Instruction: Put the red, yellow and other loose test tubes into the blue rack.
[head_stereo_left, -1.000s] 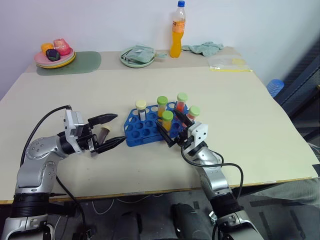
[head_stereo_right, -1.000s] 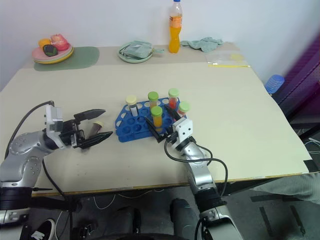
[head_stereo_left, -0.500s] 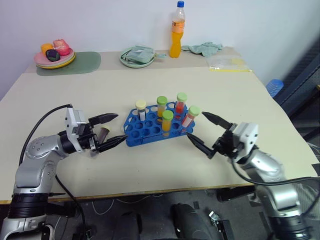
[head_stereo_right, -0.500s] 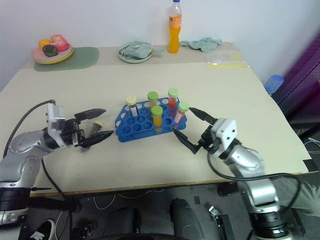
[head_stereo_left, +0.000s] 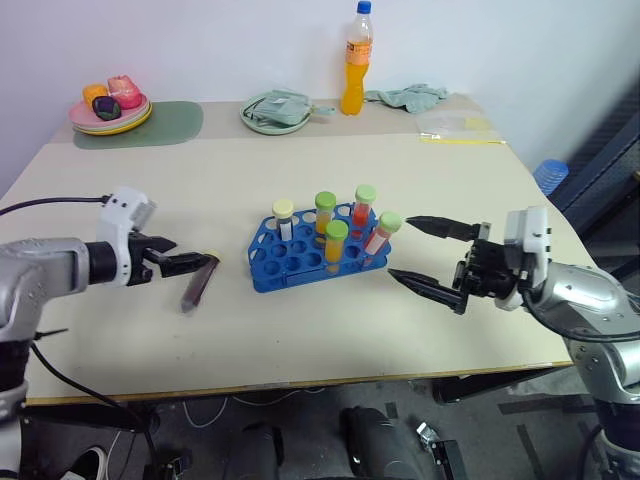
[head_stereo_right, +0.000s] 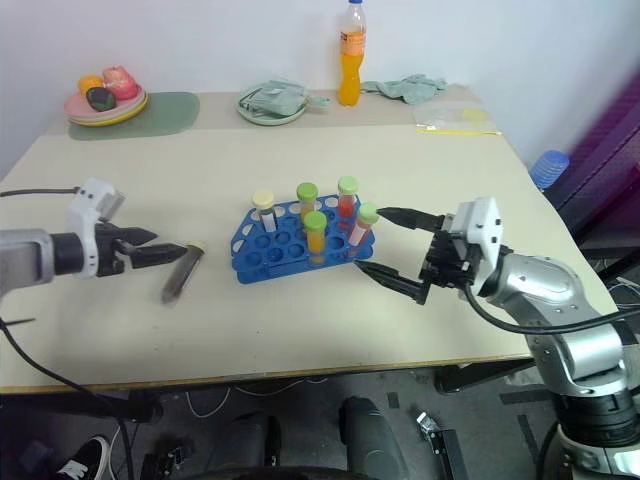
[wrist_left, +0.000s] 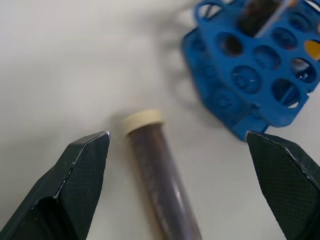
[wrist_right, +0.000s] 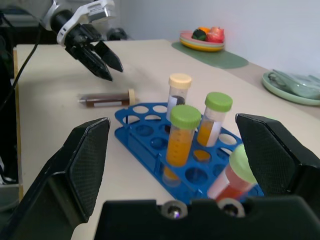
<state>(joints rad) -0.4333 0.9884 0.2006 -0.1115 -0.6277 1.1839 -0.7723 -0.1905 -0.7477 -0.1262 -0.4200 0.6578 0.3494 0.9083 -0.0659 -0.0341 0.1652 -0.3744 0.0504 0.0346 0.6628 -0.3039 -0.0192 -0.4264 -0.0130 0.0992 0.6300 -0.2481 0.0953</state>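
Still loose on the table (head_stereo_left: 300, 330), the maroon tube (head_stereo_left: 196, 283) lies on its side to the left of the blue rack (head_stereo_left: 300, 262), cream cap toward the rack. The left gripper (head_stereo_left: 180, 265) hovers just beside the tube's cap end with its fingers apart and nothing between them; in the wrist view the tube runs lengthwise in the gap. The right gripper (head_stereo_left: 432, 258) hangs on the rack's far side, spread wide and empty, near the tilted red tube (head_stereo_left: 380, 235).

Five tubes stand in the rack, and the red one leans, possibly not fully seated, though that is hard to judge from here.

The main risk looks like the pickup. A round tube lying flat would likely roll or skid if one finger touches first, and a grip near the cap could let the body swing down. Carried tilted, it may catch a hole's rim and shove the light rack. The right gripper, if it drifts inward, could knock the leaning tube over.
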